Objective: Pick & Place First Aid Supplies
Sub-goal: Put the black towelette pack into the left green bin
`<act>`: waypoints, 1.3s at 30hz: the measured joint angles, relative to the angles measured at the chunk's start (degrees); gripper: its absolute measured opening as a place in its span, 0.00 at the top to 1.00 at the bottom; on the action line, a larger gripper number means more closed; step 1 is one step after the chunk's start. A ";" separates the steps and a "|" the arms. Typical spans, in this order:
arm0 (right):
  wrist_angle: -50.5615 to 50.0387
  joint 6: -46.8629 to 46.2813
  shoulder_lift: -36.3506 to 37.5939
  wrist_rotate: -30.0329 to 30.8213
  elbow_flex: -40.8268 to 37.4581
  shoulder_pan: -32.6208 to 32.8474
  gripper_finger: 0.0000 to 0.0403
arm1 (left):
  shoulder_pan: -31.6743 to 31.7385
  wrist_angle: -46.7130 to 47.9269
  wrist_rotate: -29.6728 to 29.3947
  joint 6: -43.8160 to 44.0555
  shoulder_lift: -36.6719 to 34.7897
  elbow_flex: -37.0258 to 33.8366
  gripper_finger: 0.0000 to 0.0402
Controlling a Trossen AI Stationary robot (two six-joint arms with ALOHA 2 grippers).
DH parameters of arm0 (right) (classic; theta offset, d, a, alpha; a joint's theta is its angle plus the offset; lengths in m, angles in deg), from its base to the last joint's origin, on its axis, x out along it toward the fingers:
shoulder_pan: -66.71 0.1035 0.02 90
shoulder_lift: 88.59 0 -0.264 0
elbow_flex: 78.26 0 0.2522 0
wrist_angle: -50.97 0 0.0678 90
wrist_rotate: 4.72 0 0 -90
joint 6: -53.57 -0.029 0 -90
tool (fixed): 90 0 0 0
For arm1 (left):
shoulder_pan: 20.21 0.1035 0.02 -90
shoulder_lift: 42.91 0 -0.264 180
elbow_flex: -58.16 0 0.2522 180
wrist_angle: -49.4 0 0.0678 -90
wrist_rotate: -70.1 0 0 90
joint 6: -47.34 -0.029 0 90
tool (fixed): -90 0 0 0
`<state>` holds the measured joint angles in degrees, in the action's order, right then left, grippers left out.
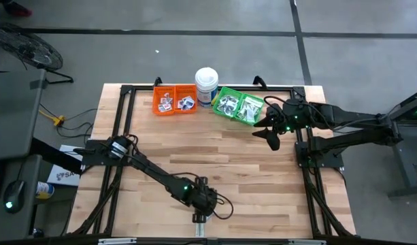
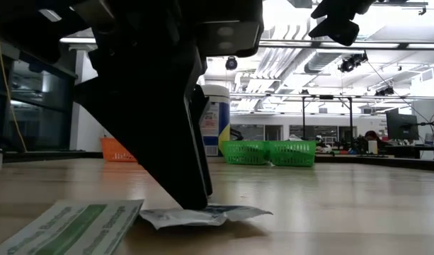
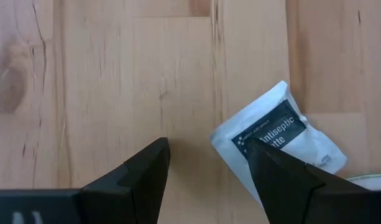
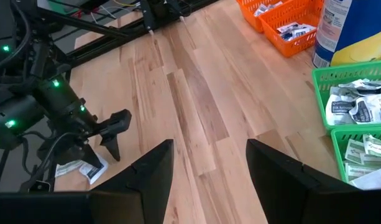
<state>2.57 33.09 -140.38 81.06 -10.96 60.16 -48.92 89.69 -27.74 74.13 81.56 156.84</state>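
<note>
A square white packet with dark print (image 3: 283,134) lies flat on the wood near the table's near edge. A pale green-and-white strip (image 2: 68,227) lies beside it. My left gripper (image 3: 207,144) is open and low over them, pointing steeply down. One finger stands over the white packet's edge and the other over bare wood. The low view shows a fingertip (image 2: 192,202) down at the packet (image 2: 202,214). My right gripper (image 4: 209,146) hangs open and holds nothing, raised near the green bin (image 1: 239,105). My left gripper comes from above, slanting down. One finger (image 3: 277,174) covers the near edge (image 3: 240,140) of the white packet, which lies flat on the table. Whether that fingertip touches the packet, I cannot tell.
At the far edge stand an orange bin (image 1: 174,99) with packets, a tall white tub (image 1: 207,85) and the green bin with more packets. Bare wood lies between them and my left gripper (image 1: 198,204). Black frame rails run along the table's sides.
</note>
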 joint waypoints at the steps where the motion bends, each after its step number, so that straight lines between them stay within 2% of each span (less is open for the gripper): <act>1: -0.03 -0.03 0.00 -0.01 0.00 0.00 0.52 | 0.00 0.38 -0.02 0.02 0.29 0.00 0.47; 9: -0.27 -0.05 0.00 -0.46 0.00 0.00 0.52 | 0.78 6.97 -2.08 6.18 1.02 0.31 0.47; 18: -0.53 -0.06 0.00 -0.51 0.00 0.67 0.52 | 3.29 9.40 -4.34 12.62 0.99 0.31 0.47; 22: -0.60 -0.05 0.00 -0.10 0.00 1.44 0.52 | 4.56 12.11 -5.09 15.42 0.95 0.31 0.50; 26: -1.34 -0.05 0.00 1.11 0.00 2.23 0.52 | 5.79 12.53 -7.76 12.75 0.88 0.24 0.60; 35: -2.01 -0.27 0.00 1.29 0.00 3.91 0.52 | 6.01 9.98 -5.79 10.41 0.90 0.04 0.95; 39: -2.02 -0.63 0.00 1.49 0.00 4.57 0.52 | 6.03 9.60 -4.47 8.63 0.91 0.00 0.99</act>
<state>0.55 32.46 -140.38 82.55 -10.96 64.73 -42.89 99.30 -32.21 82.76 82.47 156.84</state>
